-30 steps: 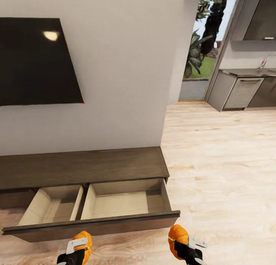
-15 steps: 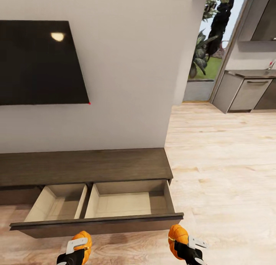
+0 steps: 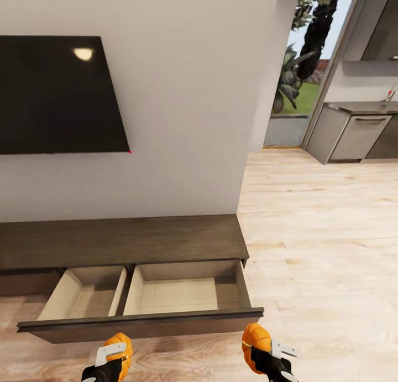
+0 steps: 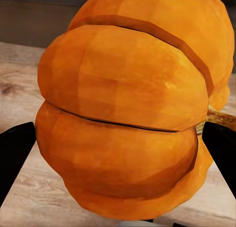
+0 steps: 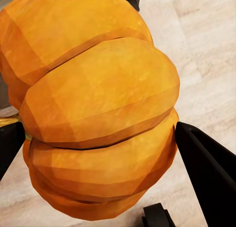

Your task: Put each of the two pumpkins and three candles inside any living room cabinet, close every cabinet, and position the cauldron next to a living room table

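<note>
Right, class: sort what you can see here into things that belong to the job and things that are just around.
Job:
- left pumpkin, held in the left gripper
- right pumpkin, held in the right gripper
- cabinet, drawer open

Just around:
- TV
- kitchen units
- plants

Two bright-orange ribbed pumpkins, left pumpkin (image 3: 120, 344) and right pumpkin (image 3: 256, 338), clamped between black fingers (image 4: 14, 153). Dark-brown wood-grain cabinet (image 3: 121, 241) with pale beige drawer (image 3: 177, 293) lining. Glossy black screen (image 3: 55, 94) on off-white wall (image 3: 188, 94). Light blond plank floor (image 3: 326, 249). Grey kitchen units (image 3: 354, 136) beyond.
</note>
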Tool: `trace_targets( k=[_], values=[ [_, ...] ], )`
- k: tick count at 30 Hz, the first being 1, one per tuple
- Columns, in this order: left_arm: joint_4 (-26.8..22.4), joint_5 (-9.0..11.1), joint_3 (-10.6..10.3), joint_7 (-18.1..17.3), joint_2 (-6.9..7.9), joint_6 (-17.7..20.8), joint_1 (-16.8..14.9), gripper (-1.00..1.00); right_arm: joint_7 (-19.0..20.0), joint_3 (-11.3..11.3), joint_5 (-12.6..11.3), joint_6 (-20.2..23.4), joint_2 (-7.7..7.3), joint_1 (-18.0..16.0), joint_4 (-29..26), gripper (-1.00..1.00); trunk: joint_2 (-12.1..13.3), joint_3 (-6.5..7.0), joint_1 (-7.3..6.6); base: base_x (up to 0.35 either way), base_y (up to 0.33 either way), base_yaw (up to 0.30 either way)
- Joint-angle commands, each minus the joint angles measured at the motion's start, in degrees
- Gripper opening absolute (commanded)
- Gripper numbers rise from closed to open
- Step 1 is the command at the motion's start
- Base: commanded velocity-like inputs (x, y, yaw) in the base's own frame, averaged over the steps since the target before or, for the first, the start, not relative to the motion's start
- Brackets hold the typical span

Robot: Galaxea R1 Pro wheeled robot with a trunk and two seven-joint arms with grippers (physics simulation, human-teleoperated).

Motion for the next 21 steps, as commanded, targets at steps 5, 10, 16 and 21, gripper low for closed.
trace_targets(
  k=[5, 10, 16, 21],
  values=[
    [-0.1, 0.4, -0.5, 0.2, 0.02, 0.1, 0.0, -1.0, -0.4, 0.5, -0.6, -0.2, 0.06, 0.0, -0.5, -1.0, 2.0, 0.85, -1.1, 0.0, 0.0, 0.0],
    [-0.1, 0.5, 0.0, -0.7, 0.17, 0.9, 0.0, -1.0, -0.5, 0.5, -0.6, -0.2, -0.01, 0.0, -0.6, -1.0, 4.0, 1.75, -2.2, 0.0, 0.0, 0.0],
    [-0.2, 0.5, 0.2, -0.9, 0.62, 3.6, 0.0, -1.0, -0.5, 0.5, -0.6, -0.2, -0.01, 0.0, -0.6, -1.0, 6.4, 2.82, -3.52, 0.0, 0.0, 0.0],
    [-1.3, 0.4, 0.1, -1.7, 1.04, 13.5, -0.4, -1.0, -0.5, 0.5, -0.6, -0.2, 0.07, 0.0, -0.6, -1.0, 8.4, 3.72, -4.62, 0.0, 0.0, 0.0]
  ],
)
